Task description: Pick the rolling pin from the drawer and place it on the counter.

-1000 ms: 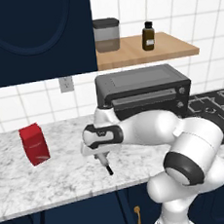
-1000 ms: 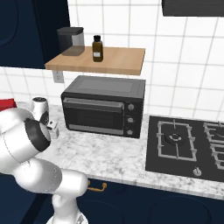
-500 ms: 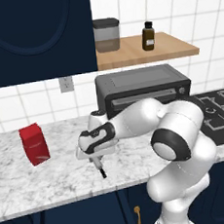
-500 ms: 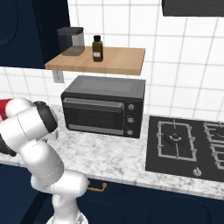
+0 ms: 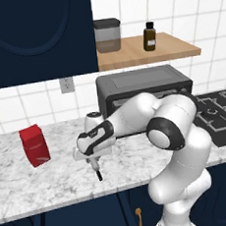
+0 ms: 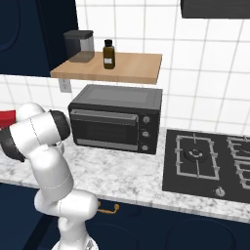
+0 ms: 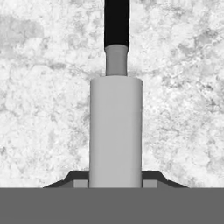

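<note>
Placement was the step in hand: the rolling pin (image 7: 116, 131) was held level in my gripper (image 7: 116, 181), jaws pinched on its pale barrel, black handle (image 5: 99, 175) pointing toward the front edge, just above the marbled counter (image 5: 53, 183), near the red box (image 5: 35, 145). Next I judged I needed to lower, then let go.
</note>
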You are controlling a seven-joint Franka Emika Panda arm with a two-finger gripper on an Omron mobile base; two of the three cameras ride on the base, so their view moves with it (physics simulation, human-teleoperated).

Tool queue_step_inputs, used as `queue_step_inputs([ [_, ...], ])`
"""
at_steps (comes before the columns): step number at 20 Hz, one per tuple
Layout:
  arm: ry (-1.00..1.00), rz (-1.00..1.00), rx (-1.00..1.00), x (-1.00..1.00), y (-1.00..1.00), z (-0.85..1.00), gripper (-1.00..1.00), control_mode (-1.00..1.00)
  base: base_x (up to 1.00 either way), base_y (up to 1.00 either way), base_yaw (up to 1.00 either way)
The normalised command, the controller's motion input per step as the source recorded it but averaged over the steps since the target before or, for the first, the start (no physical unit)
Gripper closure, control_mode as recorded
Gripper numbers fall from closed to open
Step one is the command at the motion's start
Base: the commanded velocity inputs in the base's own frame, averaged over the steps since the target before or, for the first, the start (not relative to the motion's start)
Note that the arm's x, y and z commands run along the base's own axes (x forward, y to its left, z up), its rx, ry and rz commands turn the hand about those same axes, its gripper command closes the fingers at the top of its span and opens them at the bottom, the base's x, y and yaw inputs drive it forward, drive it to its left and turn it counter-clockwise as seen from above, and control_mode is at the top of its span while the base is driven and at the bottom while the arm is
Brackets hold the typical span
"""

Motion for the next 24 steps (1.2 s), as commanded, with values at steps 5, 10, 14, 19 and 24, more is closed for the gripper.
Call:
queue_step_inputs([
  [5,0.0,0.0,0.0,0.0,0.0,0.0,-1.0,-1.0,0.0,0.0,0.0],
  [10,-0.09,0.0,0.0,-0.26,-0.14,0.75,-1.0,-1.0,0.0,0.0,0.0],
  [14,-0.1,0.02,0.0,-0.75,-0.52,0.96,-1.0,-1.0,0.0,0.0,0.0],
  [19,-0.04,0.06,0.0,-0.88,-0.93,0.81,-1.0,-1.0,0.0,0.0,0.0],
  [24,-0.02,0.07,0.0,-0.78,-1.0,0.6,-1.0,-1.0,0.0,0.0,0.0],
])
